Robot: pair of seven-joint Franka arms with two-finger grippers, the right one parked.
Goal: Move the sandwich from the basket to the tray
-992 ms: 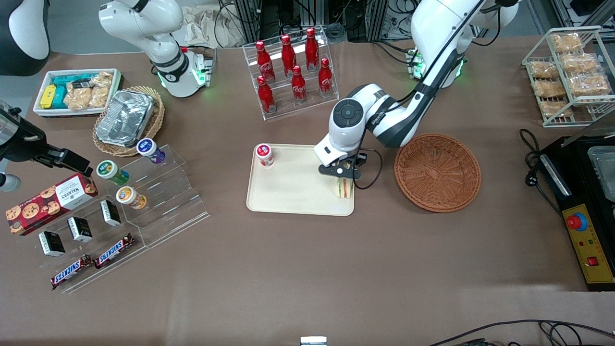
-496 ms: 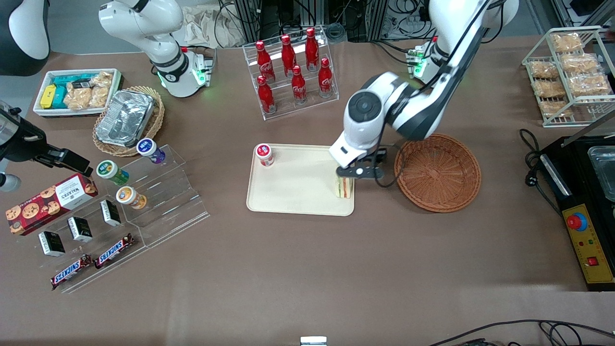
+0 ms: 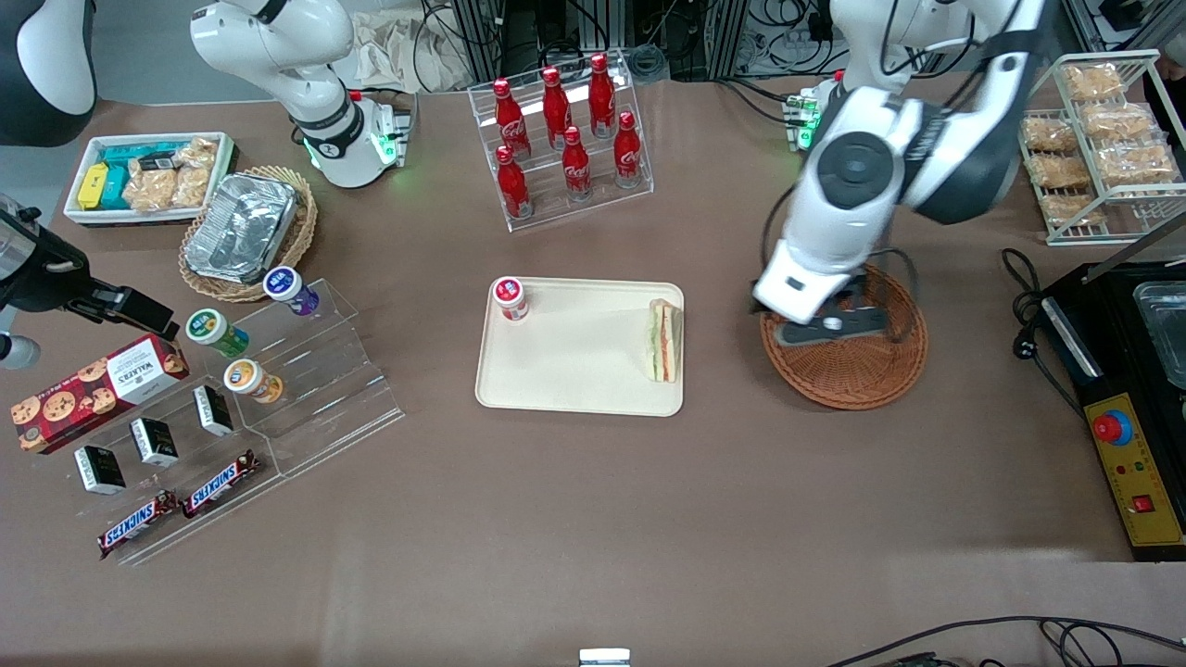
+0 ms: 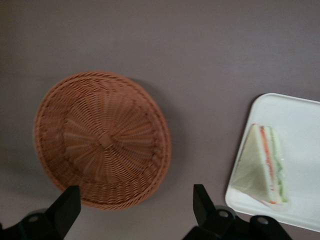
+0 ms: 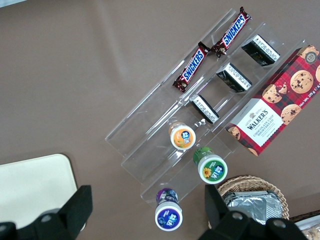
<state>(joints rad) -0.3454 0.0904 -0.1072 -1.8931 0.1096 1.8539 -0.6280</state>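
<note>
Your inventory, read across the front view from the parked arm's end of the tabletop [image 3: 574, 519]:

1. Tray [image 3: 565, 371]: cream-beige, flat on the tabletop at mid-table. At its 10 o'clock corner you have a small red-lidded jar [image 3: 510, 298], upright.
2. Sandwich [image 3: 664, 340]: lying in the tray against the rim that faces the basket, at the tray's 3 o'clock. Its red, orange and green layers show along the cut edge. Nothing touches it. The wrist view confirms it [image 4: 263, 167] inside the tray's [image 4: 300, 120] rim.
3. Basket [image 3: 857, 375]: reddish-brown wicker, just beside the tray at its 3 o'clock, apart from it. You see only bare weave in the wrist view [image 4: 102, 139].
4. End effector [image 3: 829, 326]: hanging over the basket, above its 10 o'clock part. Its fingers [image 4: 64, 209] stand apart with nothing between them.
</note>
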